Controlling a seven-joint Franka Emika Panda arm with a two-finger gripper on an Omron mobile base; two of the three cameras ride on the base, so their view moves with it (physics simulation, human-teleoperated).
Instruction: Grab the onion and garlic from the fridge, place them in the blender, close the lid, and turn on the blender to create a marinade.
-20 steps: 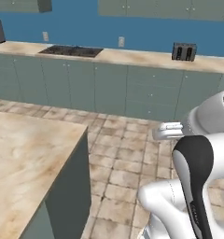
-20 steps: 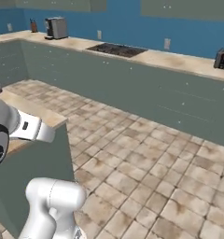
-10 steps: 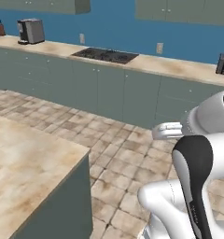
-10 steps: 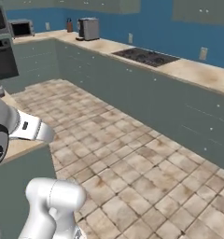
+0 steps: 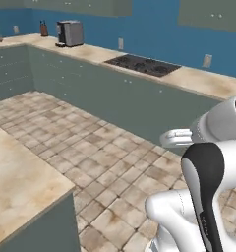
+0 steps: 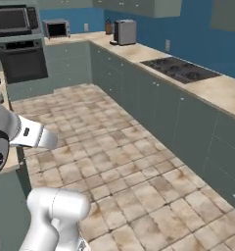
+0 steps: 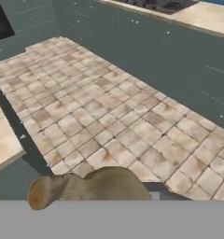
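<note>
The garlic [image 7: 86,186], a dull tan-brown lump, sits at the bottom of the hand view, right in front of the camera. My gripper [image 7: 93,196] is shut on the garlic, and the lump hides the fingertips. The hand hangs over the tiled floor [image 7: 128,121], beside the corner of a beige island counter [image 7: 4,140]. The onion and the fridge are out of view; the blender and the lid show only partly, on the island counter.
A long run of grey-green cabinets carries a black cooktop [image 5: 142,64] [image 6: 180,69] and a coffee machine [image 5: 70,33] [image 6: 124,32]. A wall oven [image 6: 22,61] with a microwave [image 6: 11,19] above stands at the far left. The island counter [image 5: 16,182] lies close on the left.
The whole scene has slid to the right in both base views, so the base has moved. The oven wall and the corner counter have come into sight. The arm keeps its pose.
</note>
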